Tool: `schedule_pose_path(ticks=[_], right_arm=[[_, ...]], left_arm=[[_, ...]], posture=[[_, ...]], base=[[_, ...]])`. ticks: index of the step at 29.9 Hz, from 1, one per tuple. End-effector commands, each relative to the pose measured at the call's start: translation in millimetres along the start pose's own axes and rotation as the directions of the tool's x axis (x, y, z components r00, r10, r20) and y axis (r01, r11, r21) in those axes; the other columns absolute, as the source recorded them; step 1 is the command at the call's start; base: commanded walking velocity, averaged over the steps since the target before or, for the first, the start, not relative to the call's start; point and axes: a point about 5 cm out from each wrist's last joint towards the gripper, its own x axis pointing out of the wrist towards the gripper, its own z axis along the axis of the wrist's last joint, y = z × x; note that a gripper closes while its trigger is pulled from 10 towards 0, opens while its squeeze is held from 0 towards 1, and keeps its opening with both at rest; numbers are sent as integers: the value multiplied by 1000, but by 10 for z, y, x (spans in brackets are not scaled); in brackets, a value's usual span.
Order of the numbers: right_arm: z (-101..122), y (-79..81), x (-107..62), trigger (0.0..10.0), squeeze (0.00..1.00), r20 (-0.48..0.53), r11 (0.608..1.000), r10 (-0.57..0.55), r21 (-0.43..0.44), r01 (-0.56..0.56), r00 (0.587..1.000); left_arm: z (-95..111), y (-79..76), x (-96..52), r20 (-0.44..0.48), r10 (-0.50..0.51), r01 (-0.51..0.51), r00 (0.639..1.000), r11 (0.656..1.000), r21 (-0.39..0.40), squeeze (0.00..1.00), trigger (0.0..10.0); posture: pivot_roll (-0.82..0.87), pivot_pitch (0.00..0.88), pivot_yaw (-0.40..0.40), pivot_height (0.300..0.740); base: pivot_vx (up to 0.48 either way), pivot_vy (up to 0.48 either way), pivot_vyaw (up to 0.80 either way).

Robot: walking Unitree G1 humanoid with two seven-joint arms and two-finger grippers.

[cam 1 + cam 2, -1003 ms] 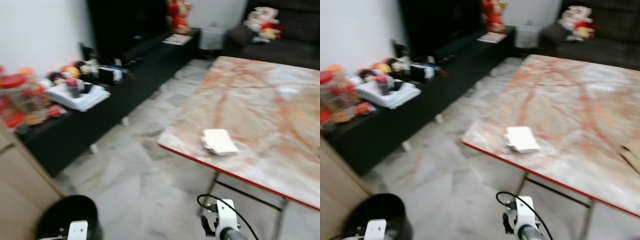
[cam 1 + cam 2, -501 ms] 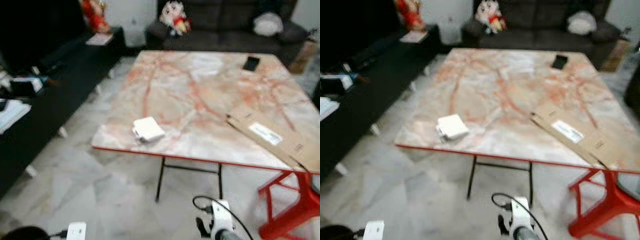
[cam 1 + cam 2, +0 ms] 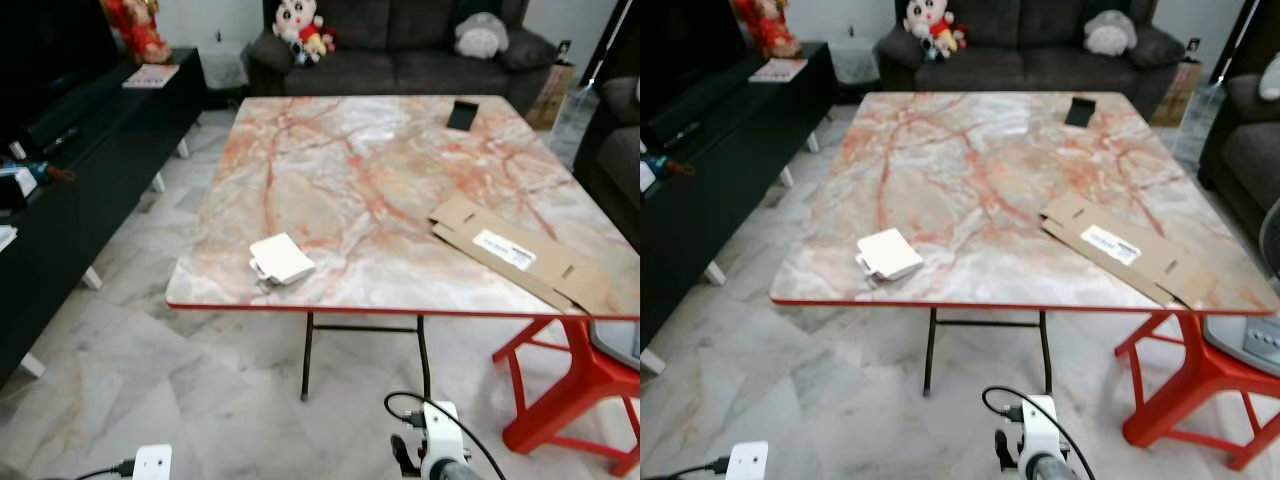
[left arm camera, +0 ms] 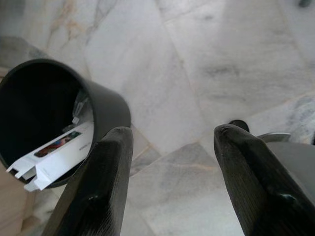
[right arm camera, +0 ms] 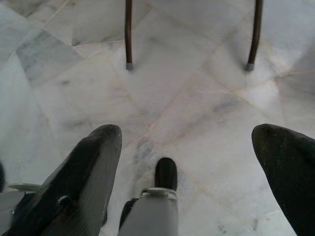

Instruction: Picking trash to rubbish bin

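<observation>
White packet (image 3: 281, 259) near front-left corner of marble table (image 3: 380, 170); flattened cardboard (image 3: 520, 252) by right edge, black phone (image 3: 463, 114) at far edge. Left gripper (image 4: 172, 147) w/ fingers apart, hanging above floor beside black bin (image 4: 44, 118) — paper inside. Right gripper (image 5: 192, 147) spread wide, holding nothing, near table legs.

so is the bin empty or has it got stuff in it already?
Not empty. The left wrist view shows the black bin upright on the floor, with white printed card or paper leaning inside it. How full it is, cannot tell.
</observation>
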Motion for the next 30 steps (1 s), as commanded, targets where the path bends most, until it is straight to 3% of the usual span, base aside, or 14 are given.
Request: schedule_pose_path(ticks=[1,10,19,23,30], right_arm=[[3,5,2,10000,0,-2,1000,2,-1,-2,1000],[-112,-3,-26,10000,0,-17,1000,2,-3,-2,1000],[-294,-111,-92,10000,0,-40,1000,-4,-15,3,999],[-208,-208,-87,10000,0,-23,999,-18,-31,17,1000],[-55,-216,-54,10000,0,7,998,-7,-58,8,1000]], left_arm=[[-36,30,-5,-11,10,-10,1000,1000,0,0,10000],[-142,53,-30,-28,10,-10,1000,1000,28,0,10000],[-369,12,-99,-69,2,1,998,999,41,0,10000],[-291,4,-76,-52,-3,6,999,999,45,0,10000],[-182,-87,-51,-35,-12,13,999,1000,26,0,10000]], posture=[[67,0,7,740],[66,7,11,740],[49,16,8,740],[33,0,-15,740],[38,0,-38,740]], base=[[0,0,-788],[0,0,-751],[0,0,0],[0,0,0],[0,0,0]])
